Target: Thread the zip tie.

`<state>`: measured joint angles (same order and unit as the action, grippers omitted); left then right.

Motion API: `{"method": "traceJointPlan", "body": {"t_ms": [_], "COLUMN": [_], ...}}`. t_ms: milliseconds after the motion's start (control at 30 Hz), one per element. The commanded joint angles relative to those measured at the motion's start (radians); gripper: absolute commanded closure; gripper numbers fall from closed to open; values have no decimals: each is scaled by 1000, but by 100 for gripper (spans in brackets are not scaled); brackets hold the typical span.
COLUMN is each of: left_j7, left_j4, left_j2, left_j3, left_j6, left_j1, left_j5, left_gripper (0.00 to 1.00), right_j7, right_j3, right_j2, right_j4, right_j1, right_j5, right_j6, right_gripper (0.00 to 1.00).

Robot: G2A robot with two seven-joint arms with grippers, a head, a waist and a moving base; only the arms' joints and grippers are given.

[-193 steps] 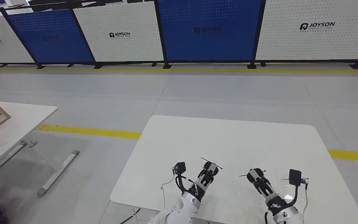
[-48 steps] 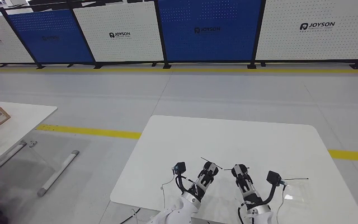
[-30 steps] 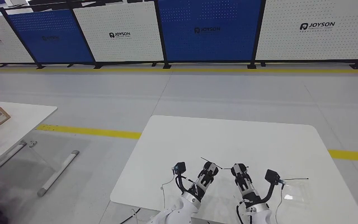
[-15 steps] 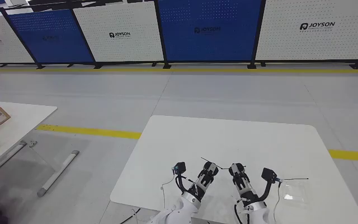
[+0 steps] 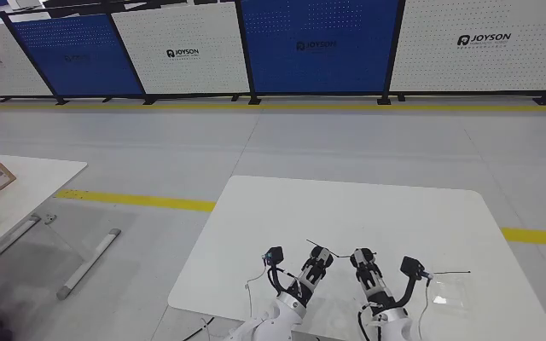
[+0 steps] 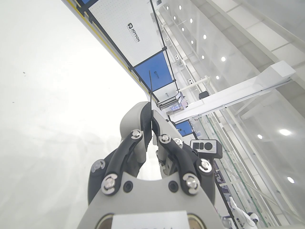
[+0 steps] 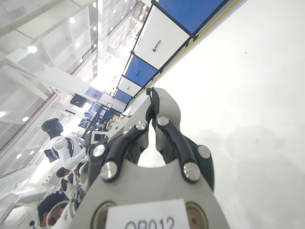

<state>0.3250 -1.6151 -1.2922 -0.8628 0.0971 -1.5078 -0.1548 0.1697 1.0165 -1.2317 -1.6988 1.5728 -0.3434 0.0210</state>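
Note:
Well above the near edge of the white table (image 5: 358, 205), my two grippers sit close together. The left gripper (image 5: 322, 252) (image 6: 151, 110) is shut on a thin black zip tie strip (image 6: 150, 84), whose tail sticks out past the fingertips. In the top view that strip (image 5: 328, 251) points toward the right gripper (image 5: 358, 255). The right gripper (image 7: 152, 96) is shut on a black zip tie piece, with the small head (image 7: 149, 92) poking out at the fingertips. I cannot tell whether the strip's tip touches the head.
Beyond the grippers, the table stretches bare to its far edge (image 5: 350, 181). Another white table (image 5: 34, 183) stands off to the left. Blue and white pegboard panels (image 5: 316, 47) line the far side of the floor.
The right gripper has moved left across the table until it sits close to the left gripper. The left gripper has kept still with its strip.

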Motion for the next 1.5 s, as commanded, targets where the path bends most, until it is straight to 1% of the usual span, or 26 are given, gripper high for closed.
{"method": "traceJointPlan", "body": {"t_ms": [0,200,367,467,567,833,1000,1300,1467], "left_j7": [0,0,0,0,0,0,0,0,0], "left_j4": [0,0,0,0,0,0,0,0,0], "left_j2": [0,0,0,0,0,0,0,0,0], "left_j3": [0,0,0,0,0,0,0,0,0], "left_j6": [0,0,0,0,0,0,0,0,0], "left_j1": [0,0,0,0,0,0,0,0,0], "left_j5": [0,0,0,0,0,0,0,0,0], "left_gripper": [100,100,100,100,100,100,100,100,100], "right_j7": [-1,0,14,9,-1,-13,-16,-23,-25], "right_j3": [-2,3,27,36,33,21,20,37,46], "right_j2": [-3,-8,-8,-8,-11,-22,-26,-30,-32], "right_j4": [4,5,-13,-27,-32,-15,-11,-18,-20], "right_j1": [-4,-1,26,36,35,15,18,30,35], "right_j5": [-2,-9,-12,-20,-29,-38,-44,-53,-47], "right_j6": [-3,-3,19,20,10,-21,-21,-24,-5], "right_gripper": [100,100,100,100,100,100,100,100,100]}}
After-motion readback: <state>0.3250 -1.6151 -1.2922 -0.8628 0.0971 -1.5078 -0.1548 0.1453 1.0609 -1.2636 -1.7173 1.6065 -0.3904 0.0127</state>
